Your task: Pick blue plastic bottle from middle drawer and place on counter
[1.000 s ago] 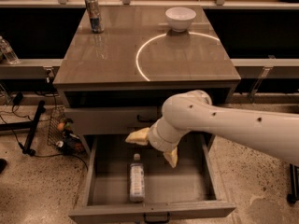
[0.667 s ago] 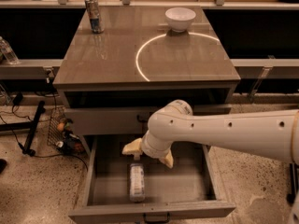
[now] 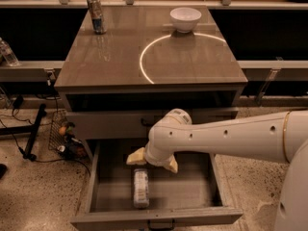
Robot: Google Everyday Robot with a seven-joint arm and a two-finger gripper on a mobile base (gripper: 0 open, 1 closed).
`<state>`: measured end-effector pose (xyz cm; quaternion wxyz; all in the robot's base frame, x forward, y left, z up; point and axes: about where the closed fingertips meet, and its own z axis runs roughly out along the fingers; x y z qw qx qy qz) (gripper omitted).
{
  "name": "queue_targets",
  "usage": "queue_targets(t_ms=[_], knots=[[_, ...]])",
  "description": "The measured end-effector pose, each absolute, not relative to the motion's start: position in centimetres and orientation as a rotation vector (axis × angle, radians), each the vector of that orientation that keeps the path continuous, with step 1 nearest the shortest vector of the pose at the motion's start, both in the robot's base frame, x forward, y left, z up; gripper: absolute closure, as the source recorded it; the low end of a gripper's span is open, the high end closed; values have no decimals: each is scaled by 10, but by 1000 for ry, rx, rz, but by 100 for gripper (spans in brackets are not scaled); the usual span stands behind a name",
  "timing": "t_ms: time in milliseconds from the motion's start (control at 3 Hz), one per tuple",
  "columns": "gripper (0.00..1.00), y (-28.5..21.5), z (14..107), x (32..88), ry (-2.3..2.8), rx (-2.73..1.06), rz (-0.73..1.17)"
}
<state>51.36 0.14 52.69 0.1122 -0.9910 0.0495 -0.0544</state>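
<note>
The blue plastic bottle (image 3: pixel 140 187) lies lengthwise on the floor of the open middle drawer (image 3: pixel 211 177), near its front left. My gripper (image 3: pixel 153 161) hangs inside the drawer just above and behind the bottle's far end, its two tan fingers (image 3: pixel 135 157) spread apart and holding nothing. The white arm reaches in from the right. The counter (image 3: pixel 110 61) with its white circular line is above, at the top of the cabinet.
A metallic can (image 3: pixel 96 15) stands at the counter's back left and a white bowl (image 3: pixel 185 19) at the back, on the circle line. A shut grey drawer front (image 3: pixel 106 123) sits above the open one. Cables and a wire basket (image 3: pixel 62 138) lie on the floor left.
The gripper has moved left and down into the drawer, ending close over the bottle's far end. The bottle has not moved.
</note>
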Motion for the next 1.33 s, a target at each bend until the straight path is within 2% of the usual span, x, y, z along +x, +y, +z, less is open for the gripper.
queue_targets(t_ms=[333, 1333], knots=[[0, 5, 513, 509, 73, -2924, -180], [0, 30, 389, 520, -48, -3006, -112]])
